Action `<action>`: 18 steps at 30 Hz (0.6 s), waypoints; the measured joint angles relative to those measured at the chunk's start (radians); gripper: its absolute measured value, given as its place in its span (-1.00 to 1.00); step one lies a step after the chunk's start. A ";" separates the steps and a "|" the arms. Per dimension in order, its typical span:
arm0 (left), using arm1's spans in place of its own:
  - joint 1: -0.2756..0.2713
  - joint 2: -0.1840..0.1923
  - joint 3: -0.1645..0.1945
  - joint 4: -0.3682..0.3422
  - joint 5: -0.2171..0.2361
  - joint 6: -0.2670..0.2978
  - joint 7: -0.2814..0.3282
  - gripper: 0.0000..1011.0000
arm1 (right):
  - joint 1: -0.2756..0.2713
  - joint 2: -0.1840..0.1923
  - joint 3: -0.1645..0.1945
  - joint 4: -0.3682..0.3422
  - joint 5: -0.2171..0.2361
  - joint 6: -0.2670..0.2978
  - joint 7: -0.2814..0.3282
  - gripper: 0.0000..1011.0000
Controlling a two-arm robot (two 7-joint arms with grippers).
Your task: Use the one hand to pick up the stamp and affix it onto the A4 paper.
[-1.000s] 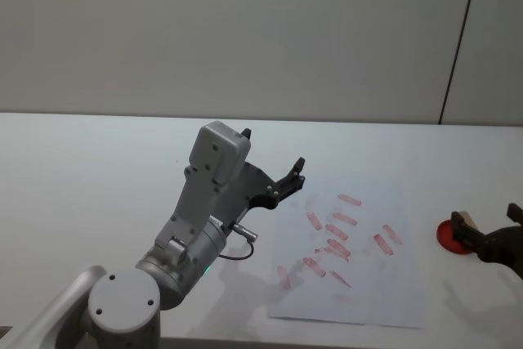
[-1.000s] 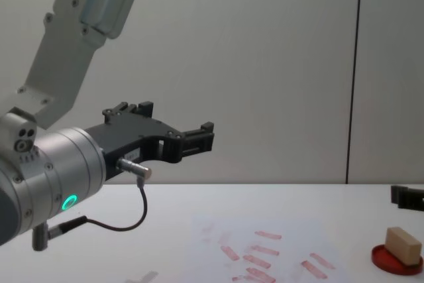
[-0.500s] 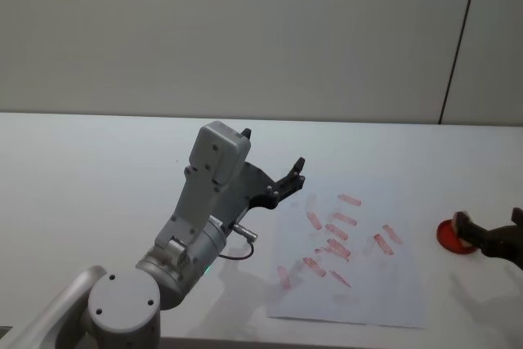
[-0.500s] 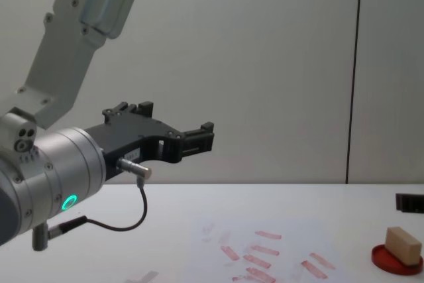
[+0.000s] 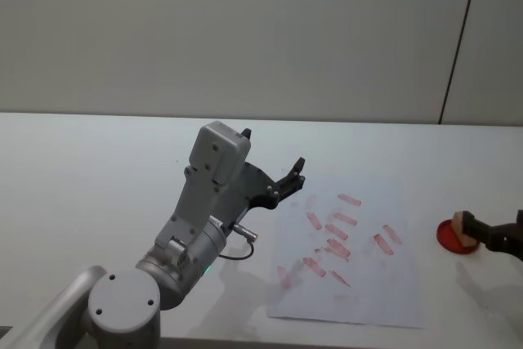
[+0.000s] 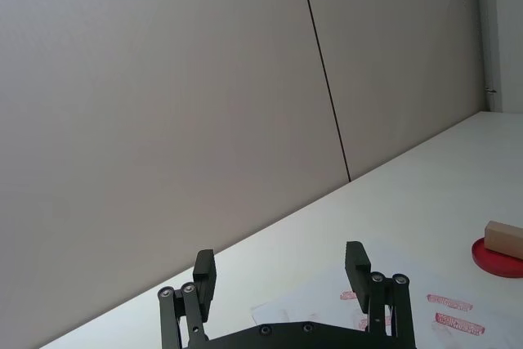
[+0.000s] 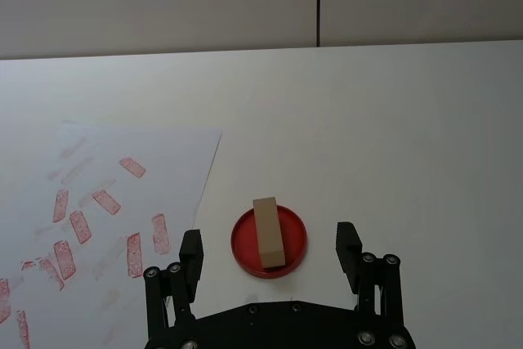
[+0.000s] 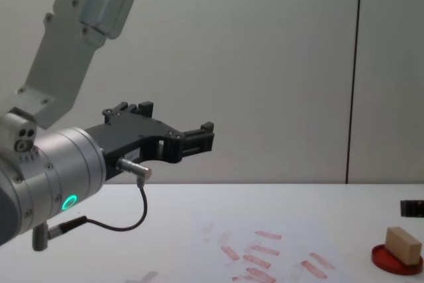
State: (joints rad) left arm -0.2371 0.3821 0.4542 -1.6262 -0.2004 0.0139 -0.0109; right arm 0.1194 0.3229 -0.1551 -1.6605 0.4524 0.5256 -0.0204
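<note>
Right gripper (image 7: 269,252), jaws released, should straddle the stamp (image 7: 268,232) squarely across its long sides; left gripper (image 6: 280,261) idles aloft, likewise released

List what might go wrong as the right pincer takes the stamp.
The stamp sits on the ink pad, framed by the open right pincer: closing low may clamp the pad's rim instead. Ink may stick, lifting the pad along. The paper is crowded with prints; a new one may overlap. Left pincer hangs above the table.
</note>
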 joint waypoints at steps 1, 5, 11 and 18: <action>0.000 0.000 0.000 0.000 0.000 0.000 0.000 0.98 | 0.008 -0.002 0.000 0.010 0.000 0.003 0.003 0.98; 0.000 0.000 0.000 0.000 0.000 0.000 0.000 0.98 | 0.027 -0.008 0.001 0.032 -0.001 0.012 0.009 0.98; 0.000 0.000 0.000 0.000 0.000 0.000 0.000 0.98 | 0.055 -0.018 0.001 0.067 -0.002 0.026 0.015 0.98; 0.000 0.000 0.000 0.000 0.000 0.000 0.000 0.98 | 0.090 -0.032 -0.002 0.113 -0.005 0.045 0.021 0.98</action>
State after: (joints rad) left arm -0.2371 0.3821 0.4542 -1.6262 -0.2004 0.0139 -0.0109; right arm 0.2092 0.2911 -0.1567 -1.5472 0.4476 0.5710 0.0008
